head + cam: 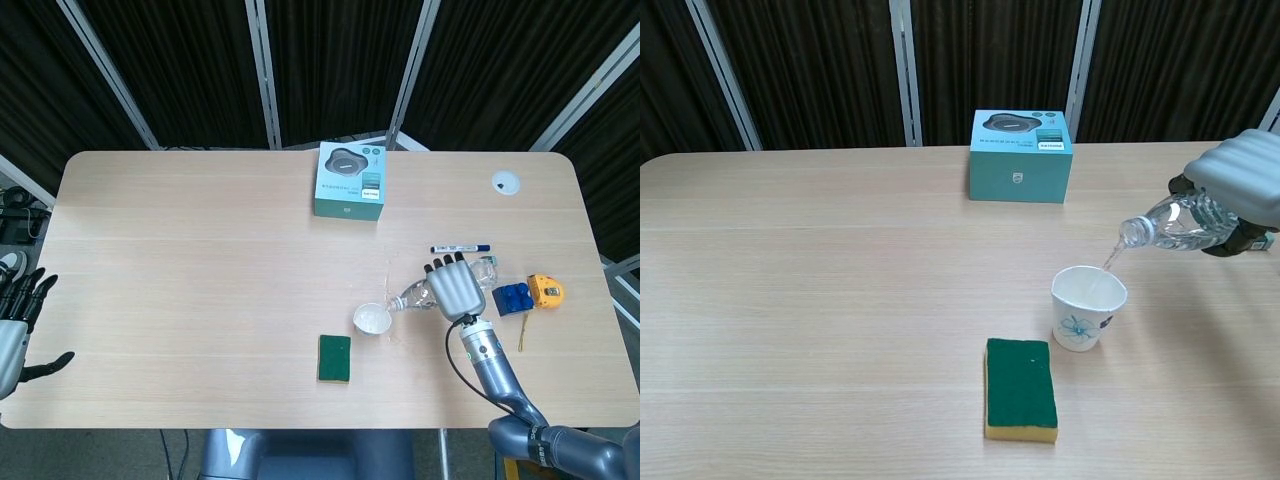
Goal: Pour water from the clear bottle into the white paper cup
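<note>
Chest view: the right hand (1243, 172) wraps its fingers around a clear bottle (1172, 228) above a white paper cup (1088, 307).
The ribbed plastic bottle lies nearly level, mouth pointing left and slightly down; a thin stream falls into the round, flower-printed cup. The left hand (20, 312) hangs empty, fingers apart.

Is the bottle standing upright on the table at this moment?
No: the right hand holds the clear bottle tipped over, its mouth above the white paper cup.
</note>
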You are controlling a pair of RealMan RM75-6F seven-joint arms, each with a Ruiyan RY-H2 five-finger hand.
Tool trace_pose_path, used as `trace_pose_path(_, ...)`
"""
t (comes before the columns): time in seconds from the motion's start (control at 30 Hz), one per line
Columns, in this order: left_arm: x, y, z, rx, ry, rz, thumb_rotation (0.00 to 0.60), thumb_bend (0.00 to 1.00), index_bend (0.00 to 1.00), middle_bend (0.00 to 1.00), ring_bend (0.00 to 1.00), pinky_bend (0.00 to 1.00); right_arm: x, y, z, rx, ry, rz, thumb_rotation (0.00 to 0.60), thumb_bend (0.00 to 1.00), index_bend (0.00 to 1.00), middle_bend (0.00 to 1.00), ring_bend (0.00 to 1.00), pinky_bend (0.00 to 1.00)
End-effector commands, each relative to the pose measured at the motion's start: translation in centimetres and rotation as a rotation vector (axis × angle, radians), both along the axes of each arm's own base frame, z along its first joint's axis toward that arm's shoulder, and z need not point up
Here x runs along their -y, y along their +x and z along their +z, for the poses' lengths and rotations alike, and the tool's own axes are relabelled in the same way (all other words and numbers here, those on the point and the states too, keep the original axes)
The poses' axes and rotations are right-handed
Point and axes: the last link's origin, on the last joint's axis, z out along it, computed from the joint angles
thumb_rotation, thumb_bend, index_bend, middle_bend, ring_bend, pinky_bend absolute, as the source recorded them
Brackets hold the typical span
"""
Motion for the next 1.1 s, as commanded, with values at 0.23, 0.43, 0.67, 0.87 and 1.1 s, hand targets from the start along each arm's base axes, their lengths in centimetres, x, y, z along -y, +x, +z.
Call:
trace_pose_path(0.23,0.0,0.0,0.0,-0.001,-0.001,0.002,0.600,0.00,0.00,0.00,0.00,0.00,0.0,-0.1,0.0,0.004,0.001,-0.003,0.600,0.29,0.54,0.62,0.49,0.46)
trace_pose_path(0.43,0.0,0.0,0.0,-0.001,-0.001,0.002,0.600,0.00,0.00,0.00,0.00,0.00,0.0,-0.2,0.0,0.009,0.001,-0.004,0.600,0.30,0.54,0.62,0.49,0.46)
trace_pose_path(0.67,0.0,0.0,0.0,-0.001,-0.003,0.003,0.600,0.00,0.00,0.00,0.00,0.00,0.1,-0.1,0.1,0.027,-0.003,-0.008,0.600,0.30,0.54,0.62,0.49,0.46)
trace_pose_path(0.87,-0.1,0.0,0.0,0.000,-0.002,0.004,0.600,0.00,0.00,0.00,0.00,0.00,0.1,0.1,0.0,0.145,0.024,-0.055,0.600,0.30,0.54,0.62,0.49,0.46)
trace_pose_path(1.1,-0.2,-0.1,-0.1,-0.002,-0.006,0.009,0.600,0.00,0.00,0.00,0.00,0.00,0.3,1.1,0.3,0.419,0.097,-0.108,0.600,0.31,0.54,0.62,0.49,0.46)
